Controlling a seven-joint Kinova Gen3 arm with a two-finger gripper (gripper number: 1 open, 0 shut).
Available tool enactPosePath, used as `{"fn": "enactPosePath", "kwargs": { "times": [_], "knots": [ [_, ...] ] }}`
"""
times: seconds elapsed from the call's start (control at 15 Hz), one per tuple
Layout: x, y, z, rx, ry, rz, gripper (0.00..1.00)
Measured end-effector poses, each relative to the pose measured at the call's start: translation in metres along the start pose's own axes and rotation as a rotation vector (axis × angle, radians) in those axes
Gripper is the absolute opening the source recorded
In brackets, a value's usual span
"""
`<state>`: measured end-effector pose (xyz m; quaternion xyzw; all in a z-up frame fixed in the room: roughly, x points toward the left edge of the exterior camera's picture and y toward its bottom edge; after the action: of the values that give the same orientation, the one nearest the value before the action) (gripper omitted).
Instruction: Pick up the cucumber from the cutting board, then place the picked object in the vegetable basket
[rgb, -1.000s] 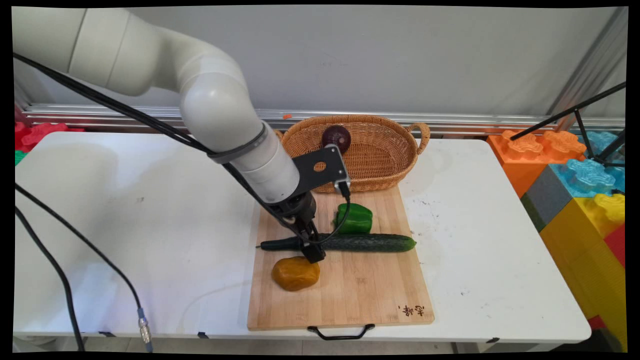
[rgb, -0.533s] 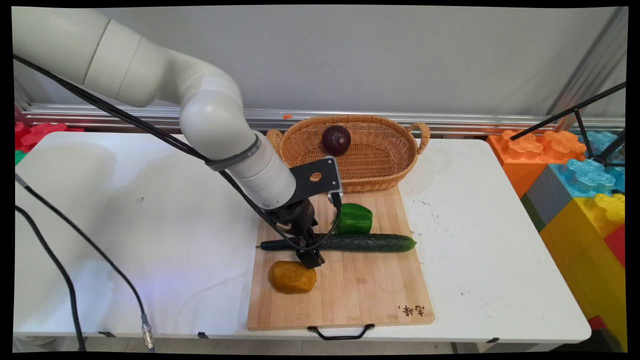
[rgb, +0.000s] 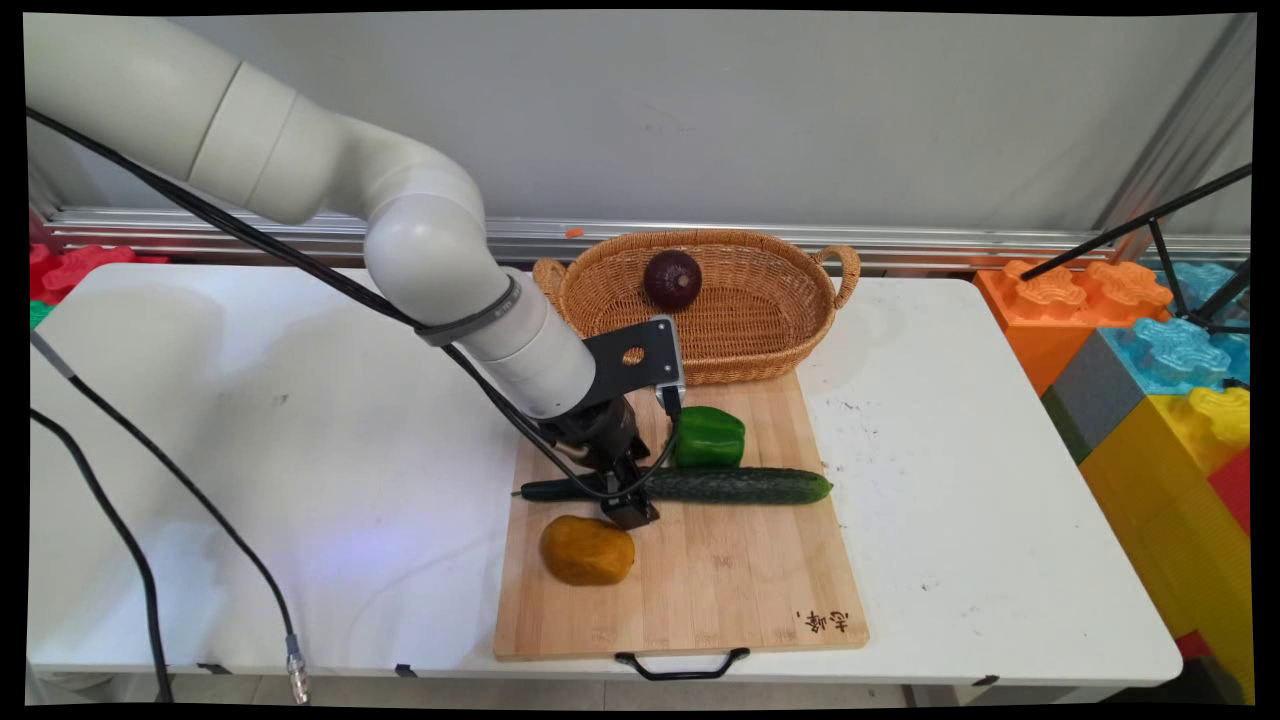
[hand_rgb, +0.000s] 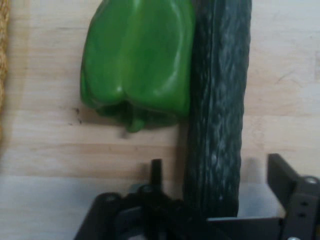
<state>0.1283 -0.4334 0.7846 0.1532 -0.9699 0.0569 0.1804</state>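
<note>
The gripper (rgb: 630, 508) is low over the wooden cutting board (rgb: 720, 590), straddling the cucumber (rgb: 740, 486) near its stem end. In the hand view the gripper (hand_rgb: 215, 200) has its fingers spread wide, one on each side of the dark, bumpy cucumber (hand_rgb: 220, 110), with a gap showing between the right-hand finger and the skin; it is not clamped on anything, though I cannot tell whether the other finger touches the skin.

The cucumber lies flat across the board's middle. The green bell pepper (rgb: 710, 436) sits on the board just on the cucumber's far side, pressed against it; in the hand view the pepper (hand_rgb: 137, 57) shows its short stem pointing toward the gripper. A yellow-brown, potato-like lump (rgb: 588, 549) lies on the board on the cucumber's near side, just beside the fingertips but apart from them.

A wicker basket (rgb: 790, 320) stands at the board's far edge, with a dark purple onion (rgb: 672, 279) inside it. The board rests on the white table (rgb: 250, 420), its black handle (rgb: 680, 664) at the table's near edge
</note>
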Motion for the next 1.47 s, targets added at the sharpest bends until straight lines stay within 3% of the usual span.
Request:
{"fn": "enactPosePath", "kwargs": {
  "times": [0.6,0.87,1.2,1.47],
  "knots": [
    [0.004,0.006,-0.009,-0.033,0.022,-0.008,0.0],
    [0.027,0.013,-0.028,-0.025,0.045,0.011,0.0],
    [0.072,0.008,-0.052,0.04,0.09,0.064,0.0],
    [0.103,-0.023,-0.066,0.136,0.124,0.12,0.0]
  ]
}}
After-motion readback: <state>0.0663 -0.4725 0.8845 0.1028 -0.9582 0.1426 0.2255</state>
